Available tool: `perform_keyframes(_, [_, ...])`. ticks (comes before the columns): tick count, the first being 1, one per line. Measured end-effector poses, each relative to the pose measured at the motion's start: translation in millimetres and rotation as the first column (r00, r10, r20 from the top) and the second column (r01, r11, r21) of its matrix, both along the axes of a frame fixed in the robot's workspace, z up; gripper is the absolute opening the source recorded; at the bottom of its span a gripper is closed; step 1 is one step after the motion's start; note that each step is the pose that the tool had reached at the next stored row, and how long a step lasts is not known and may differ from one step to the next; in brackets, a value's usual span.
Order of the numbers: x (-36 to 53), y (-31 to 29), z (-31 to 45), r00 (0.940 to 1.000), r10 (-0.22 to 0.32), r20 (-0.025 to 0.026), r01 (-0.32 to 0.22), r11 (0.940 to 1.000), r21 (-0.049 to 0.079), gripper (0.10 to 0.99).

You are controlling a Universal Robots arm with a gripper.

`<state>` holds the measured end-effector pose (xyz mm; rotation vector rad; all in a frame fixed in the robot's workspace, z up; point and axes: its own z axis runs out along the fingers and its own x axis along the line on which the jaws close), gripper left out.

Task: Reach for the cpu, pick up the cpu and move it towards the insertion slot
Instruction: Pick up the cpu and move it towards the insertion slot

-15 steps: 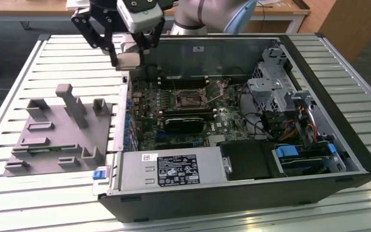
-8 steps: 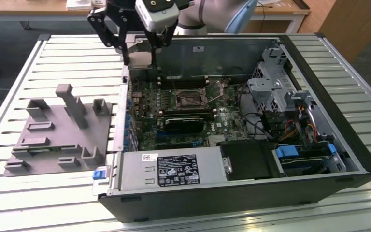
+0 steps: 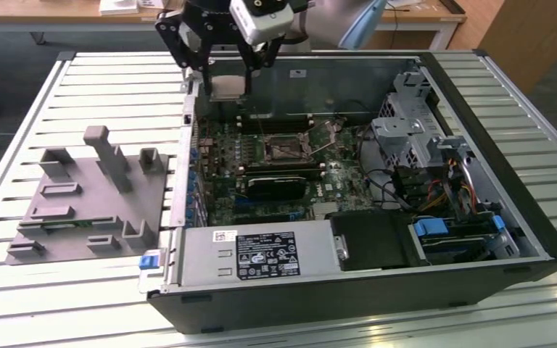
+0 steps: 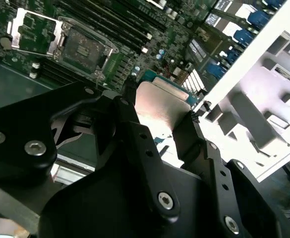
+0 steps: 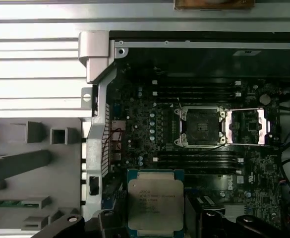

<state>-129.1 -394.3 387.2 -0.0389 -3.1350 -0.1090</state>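
Observation:
The cpu (image 3: pixel 228 85) is a flat square chip with a silvery top, and my gripper (image 3: pixel 228 78) is shut on it by two opposite edges. It hangs above the back corner of the open computer case, at the exterior view's left. In the second wrist view the cpu (image 4: pixel 162 105) sits between the black fingers (image 4: pixel 135 134). The first wrist view shows the cpu (image 5: pixel 155 201) face up with its blue-green rim. The insertion slot (image 3: pixel 286 148) lies on the motherboard below, with a shiny frame and a dark centre (image 5: pixel 200 128), its cover plate swung open beside it (image 4: pixel 83 47). Chip and slot are apart.
A grey plastic fixture (image 3: pixel 85 196) with upright blocks lies on the slatted table (image 3: pixel 114 87) at the exterior view's left. Inside the case are a long black heatsink block (image 3: pixel 278 185), a power supply (image 3: pixel 249 254), and drive cages with cables (image 3: pixel 423 145).

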Motion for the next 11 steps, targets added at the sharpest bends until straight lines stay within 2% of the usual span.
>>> perform_keyframes(11, [33.3,5.1,-0.9,1.0,-0.005,0.0,0.005,1.0,0.0,0.545])
